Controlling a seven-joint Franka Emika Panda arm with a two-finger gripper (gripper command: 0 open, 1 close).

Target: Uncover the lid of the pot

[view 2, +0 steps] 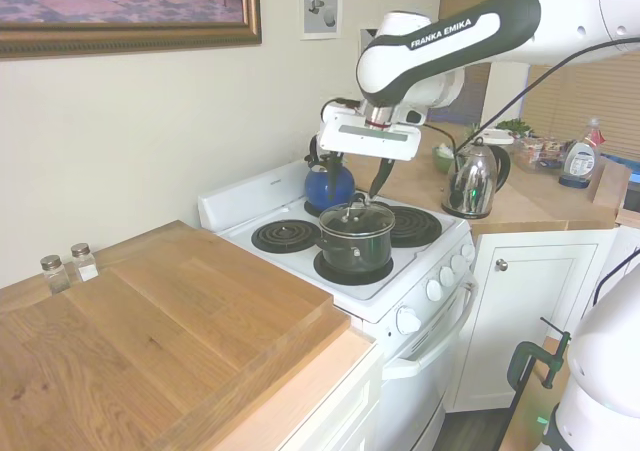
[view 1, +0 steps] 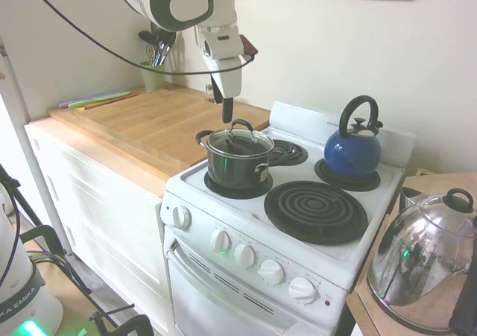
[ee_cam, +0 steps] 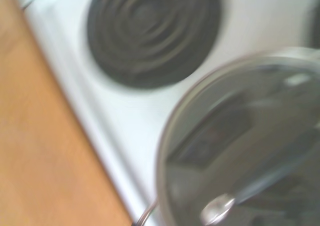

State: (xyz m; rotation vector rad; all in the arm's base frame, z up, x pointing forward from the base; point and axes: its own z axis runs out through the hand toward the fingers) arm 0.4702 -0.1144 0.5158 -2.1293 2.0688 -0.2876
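The claw [view 1: 226,115] hung directly above the pot [view 1: 238,163], its tips just above the black loop handle [view 1: 240,124] of the lid [view 1: 240,141]. Its fingers were apart; they read as two separate dark fingers in the second exterior view.

The pot stood on the stove's [view 1: 350,243] front burner nearest the wooden table [view 1: 141,124], at about 9 o'clock from the large bare front coil [view 1: 315,211]. The glass lid sat square on the pot's steel rim, not yet lifted. The wrist view, blurred, showed the lid's metal rim [ee_cam: 165,151] beside the rear coil [ee_cam: 152,30].

Recommended handling, as judgement: the fingers should straddle the loop handle across its narrow width, descend until the bar sits well between them, close firmly, then lift straight up so the rim clears without dragging the pot off the burner. A glass lid would swing if gripped off-centre.

Contents: nothing definite could be made out through the glass; reflections obscured the interior. The blue kettle [view 1: 352,150] sat on the rear burner at 2 o'clock from the pot, its contents unseen. A green cup [view 1: 153,75] at the table's back held utensils.
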